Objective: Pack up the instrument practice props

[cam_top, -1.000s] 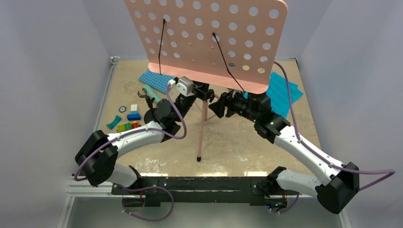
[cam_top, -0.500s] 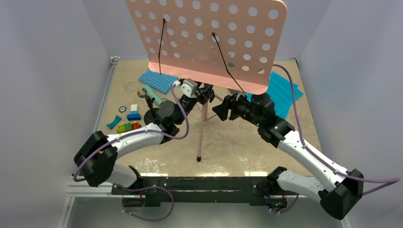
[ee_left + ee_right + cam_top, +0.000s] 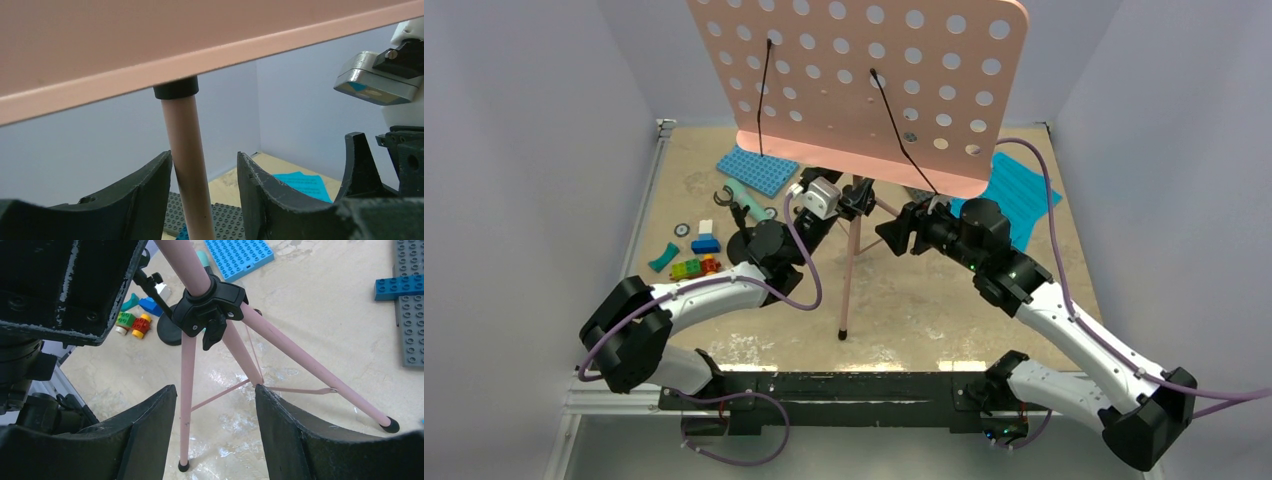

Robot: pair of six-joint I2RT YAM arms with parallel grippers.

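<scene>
The scuffed, sandy bench (image 3: 924, 300) carries the pink stand (image 3: 849, 270), its tripod feet planted around the middle. Toward the far left corner lies a blue baseplate (image 3: 759, 170). Just nearer than it are the mint microphone (image 3: 742, 197) and the round black base of the mic stand (image 3: 169, 330). Loose bricks (image 3: 696, 256) and a small disc (image 3: 682, 229) sit closer to the left edge. Cyan pages (image 3: 1024, 195) lie toward the far right corner, with a grey baseplate (image 3: 412, 315) near them.

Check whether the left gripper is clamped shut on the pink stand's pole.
No: the pole sits between the left gripper's open jaws, a clear gap beside it.
</scene>
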